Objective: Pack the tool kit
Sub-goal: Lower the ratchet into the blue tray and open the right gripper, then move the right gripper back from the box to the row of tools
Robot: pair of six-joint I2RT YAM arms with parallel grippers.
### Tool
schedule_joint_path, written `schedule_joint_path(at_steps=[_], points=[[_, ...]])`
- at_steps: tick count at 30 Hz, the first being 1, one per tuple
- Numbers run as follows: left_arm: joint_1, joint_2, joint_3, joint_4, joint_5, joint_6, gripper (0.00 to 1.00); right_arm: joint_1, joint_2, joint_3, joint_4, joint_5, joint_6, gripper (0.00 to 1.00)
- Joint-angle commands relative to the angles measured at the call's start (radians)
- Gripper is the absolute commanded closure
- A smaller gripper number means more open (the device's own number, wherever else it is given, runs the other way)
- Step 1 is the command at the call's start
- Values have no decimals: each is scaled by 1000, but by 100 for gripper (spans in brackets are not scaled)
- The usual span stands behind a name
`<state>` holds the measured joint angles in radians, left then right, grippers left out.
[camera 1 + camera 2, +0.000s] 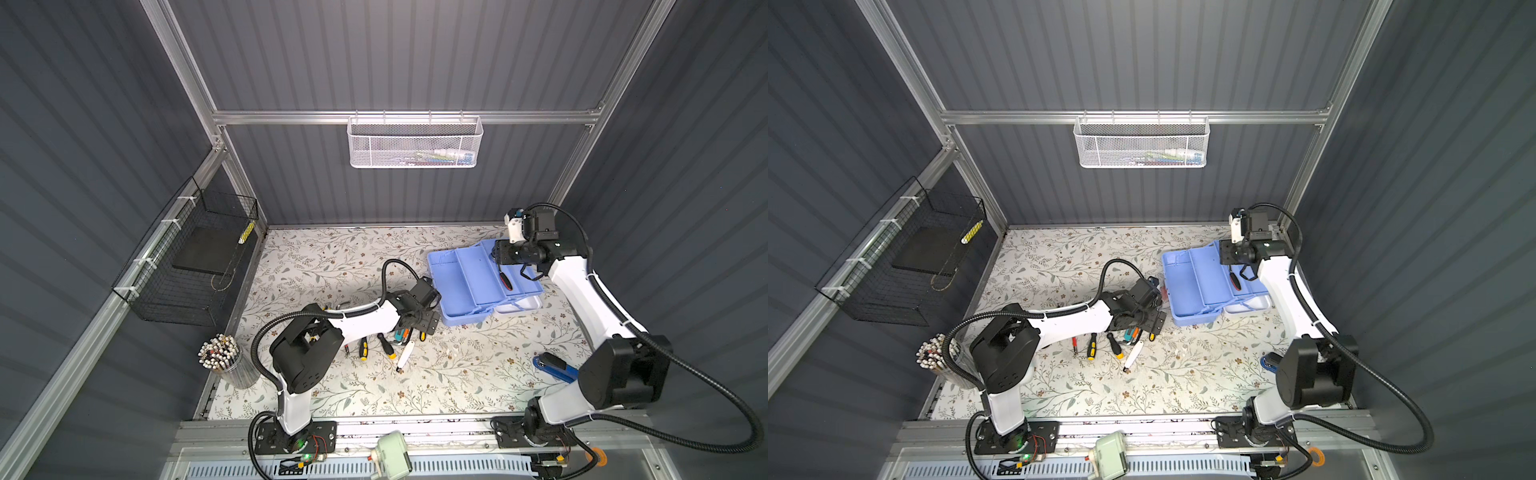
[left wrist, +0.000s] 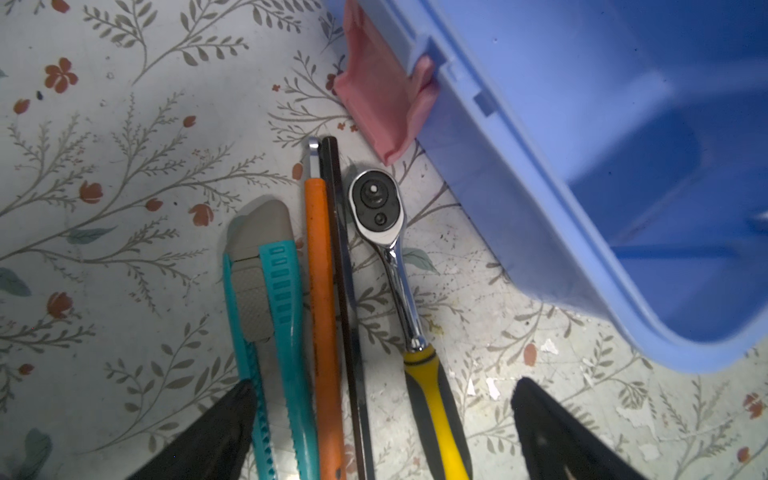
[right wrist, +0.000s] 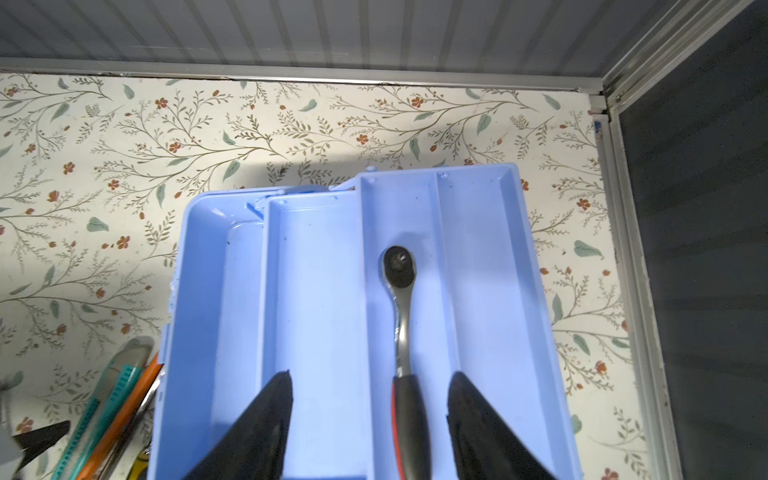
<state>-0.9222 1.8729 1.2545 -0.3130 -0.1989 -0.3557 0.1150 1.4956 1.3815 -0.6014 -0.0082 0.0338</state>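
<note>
While hanging over the box, holding the right tool open and empty, with a red-black ratchet lying in the box's tray between its fingers. Holding the left tool wide open just beside the box, over a yellow ratchet and teal knife.

Floral table carries open tool kit, loose hand tools, blue stapler.
</note>
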Motion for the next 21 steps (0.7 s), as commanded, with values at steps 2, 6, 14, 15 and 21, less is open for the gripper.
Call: schedule_joint_path(at_steps=[2, 6, 14, 15, 21], points=[[-2, -75, -40, 16, -48, -29, 0, 107, -65, -99, -25, 80, 155, 35], [1, -124, -84, 29, -95, -33, 0, 181, -168, -217, 45, 113, 311, 31], [67, -225, -196, 55, -112, -61, 0, 419, -264, -400, 156, 241, 604, 29], [78, -241, -215, 64, -109, -65, 0, 456, -257, -410, 161, 262, 631, 28], [166, -339, -310, 75, -93, -69, 0, 642, -107, -382, 133, 347, 743, 27]])
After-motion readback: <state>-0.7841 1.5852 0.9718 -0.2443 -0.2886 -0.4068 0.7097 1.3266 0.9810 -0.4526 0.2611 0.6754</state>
